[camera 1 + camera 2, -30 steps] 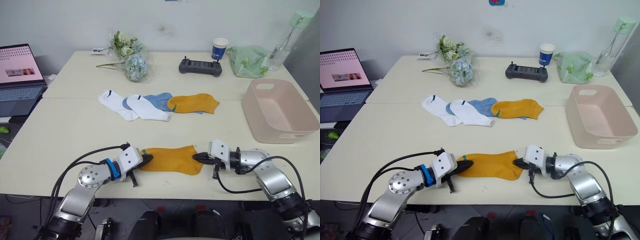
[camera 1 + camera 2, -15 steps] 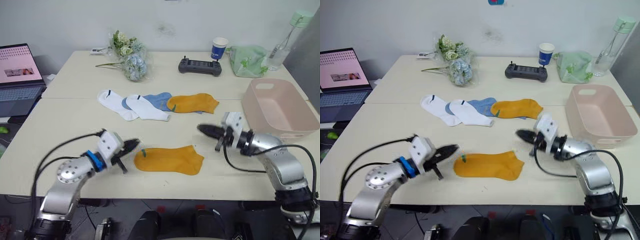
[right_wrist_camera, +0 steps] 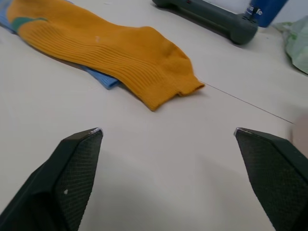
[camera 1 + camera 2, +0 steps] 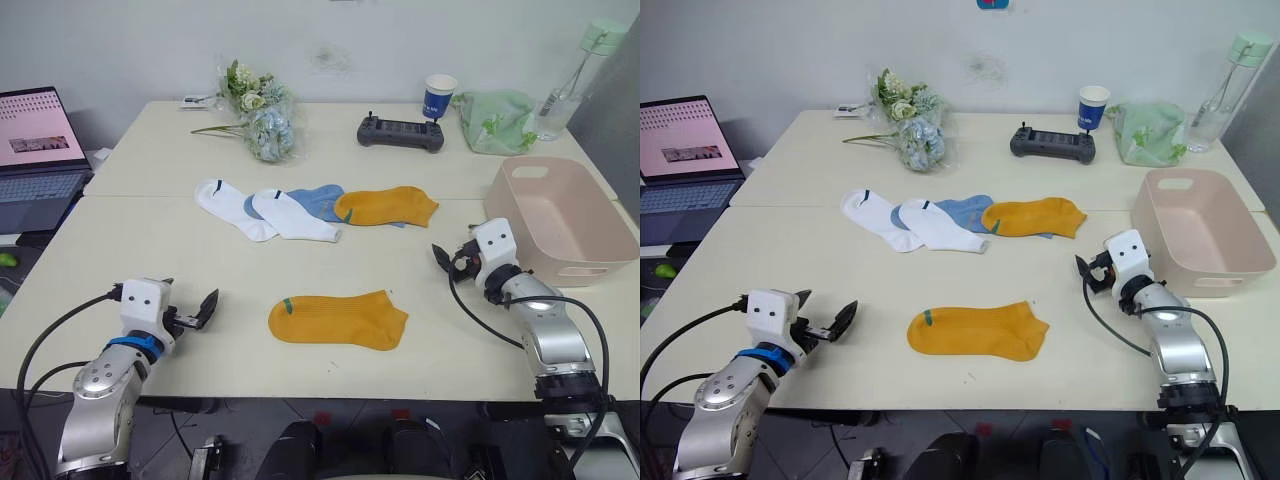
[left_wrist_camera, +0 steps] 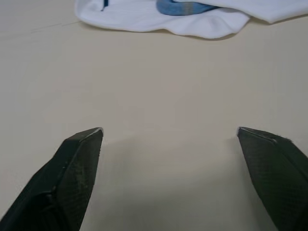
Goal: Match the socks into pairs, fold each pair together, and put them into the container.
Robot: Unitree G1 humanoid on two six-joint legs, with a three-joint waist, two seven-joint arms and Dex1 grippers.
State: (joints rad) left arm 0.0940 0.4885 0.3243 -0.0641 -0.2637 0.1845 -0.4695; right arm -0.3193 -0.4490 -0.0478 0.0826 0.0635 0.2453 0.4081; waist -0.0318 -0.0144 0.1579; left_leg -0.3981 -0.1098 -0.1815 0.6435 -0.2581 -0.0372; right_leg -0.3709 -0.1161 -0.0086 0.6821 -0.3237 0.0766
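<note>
A mustard-orange sock [image 4: 338, 320] lies flat near the table's front edge, between my two arms. Further back is a row of socks: two white ones [image 4: 222, 205] [image 4: 293, 215], a light blue one [image 4: 318, 200] partly under them, and a second orange sock [image 4: 388, 206] over another blue one [image 3: 103, 79]. The pale pink container [image 4: 540, 255] stands at the right. My left gripper [image 4: 188, 298] is open over bare table, left of the front sock. My right gripper [image 4: 447, 260] is open beside the container, pointing toward the far orange sock [image 3: 110, 53]. Neither holds anything.
A laptop [image 4: 38, 150] sits at the far left. Along the back are a flower bunch [image 4: 258, 125], a black controller [image 4: 401, 134], a blue-and-white paper cup [image 4: 439, 98], a pale green cloth bag [image 4: 497, 122] and a bottle [image 4: 575, 80].
Both grippers were shut at the ends of the front orange sock; they have let go and opened. The left arm drew away left, the right arm back toward the container.
</note>
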